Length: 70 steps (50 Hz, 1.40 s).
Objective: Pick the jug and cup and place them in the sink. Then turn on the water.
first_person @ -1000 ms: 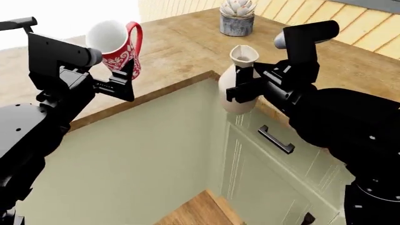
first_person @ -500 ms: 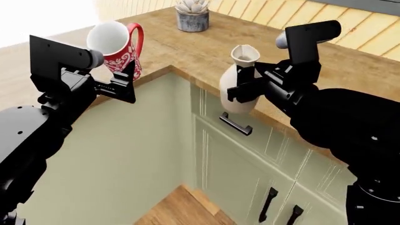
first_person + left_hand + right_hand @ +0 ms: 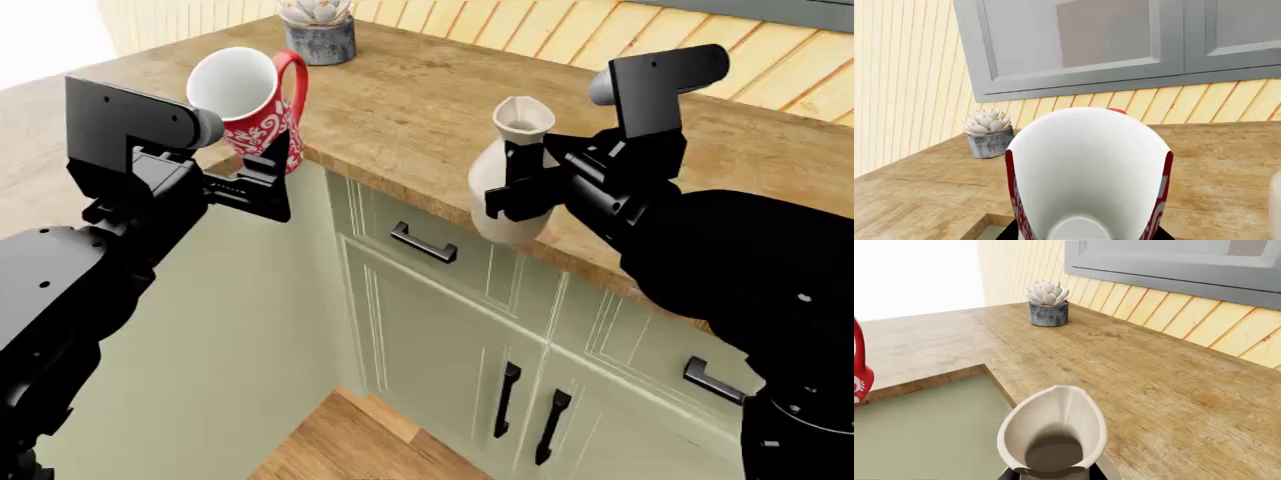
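- Out in front of my chest, both my arms are raised and bent inward, each carrying one item above the cabinet fronts rather than over the worktop
- My left gripper (image 3: 260, 175) sits at the end of a forearm reaching forward and up; its jaws are closed on the lower body of the cup (image 3: 247, 100), which tilts so its white inside faces back toward me and its red handle points up and away
- From my left wrist the cup (image 3: 1087, 175) fills the lower middle of the view, mouth toward the camera
- My right gripper (image 3: 521, 185) is folded in from the right, jaws clamped around the narrow neck of the jug (image 3: 511, 170), which hangs upright with its pouring lip on top
- From my right wrist I look straight down into the jug (image 3: 1052, 437)
- Beyond both items runs the wooden countertop (image 3: 441, 100), bearing a succulent pot (image 3: 320, 30) near its far corner
- Below the worktop are pale green cabinet doors (image 3: 441, 340) with black handles; yellow plank walling and grey upper cabinets (image 3: 1087, 45) stand behind
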{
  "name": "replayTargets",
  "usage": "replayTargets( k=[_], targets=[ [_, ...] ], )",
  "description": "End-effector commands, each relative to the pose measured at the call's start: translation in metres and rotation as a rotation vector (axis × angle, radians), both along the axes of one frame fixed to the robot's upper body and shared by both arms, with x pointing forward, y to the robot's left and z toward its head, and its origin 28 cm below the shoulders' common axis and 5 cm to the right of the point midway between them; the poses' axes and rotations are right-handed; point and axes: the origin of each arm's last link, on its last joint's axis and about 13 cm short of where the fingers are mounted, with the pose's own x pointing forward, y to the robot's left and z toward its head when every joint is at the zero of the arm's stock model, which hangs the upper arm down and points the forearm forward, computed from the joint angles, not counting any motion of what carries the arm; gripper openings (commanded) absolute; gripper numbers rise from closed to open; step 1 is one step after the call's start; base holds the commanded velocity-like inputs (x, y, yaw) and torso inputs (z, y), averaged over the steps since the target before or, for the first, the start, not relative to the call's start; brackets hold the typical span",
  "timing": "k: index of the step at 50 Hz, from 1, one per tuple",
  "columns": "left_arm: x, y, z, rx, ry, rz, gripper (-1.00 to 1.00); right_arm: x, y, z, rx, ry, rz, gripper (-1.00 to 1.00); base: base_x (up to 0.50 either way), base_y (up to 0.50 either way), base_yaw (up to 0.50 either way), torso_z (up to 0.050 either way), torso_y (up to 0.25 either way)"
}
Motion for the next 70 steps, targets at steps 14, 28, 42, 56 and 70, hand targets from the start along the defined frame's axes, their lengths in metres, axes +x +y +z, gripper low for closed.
replayTargets(
  k=[14,28,42,56,70],
  targets=[
    [-0.0012,-0.0010,0.0012,-0.013,-0.003,-0.002,-1.00,-0.0017,-0.0028,0.0097,0.004,-0.045,-0.020,-1.00,-0.08,0.12,-0.50,0.001,0.001],
    [-0.0012,-0.0010,0.0007,-0.011,-0.002,-0.003,-1.00,-0.0015,-0.0030,0.0095,0.005,-0.045,-0.021,-1.00,-0.07,0.13,-0.50,0.001,0.001],
    [-0.0007,-0.0006,-0.0002,-0.015,-0.001,-0.001,-1.00,-0.0020,-0.0021,0.0097,0.004,-0.045,-0.019,-1.00,-0.06,0.14,-0.50,0.000,0.001],
    [-0.0018,-0.0014,0.0002,-0.013,-0.001,-0.003,-1.00,-0.0043,-0.0035,0.0092,0.008,-0.046,-0.022,-1.00,-0.05,0.14,-0.50,0.001,0.001],
    [-0.0022,-0.0003,-0.0001,-0.012,-0.001,0.000,-1.00,-0.0018,-0.0031,0.0075,0.011,-0.045,-0.023,-1.00,-0.03,0.14,-0.50,0.001,0.001]
  ],
)
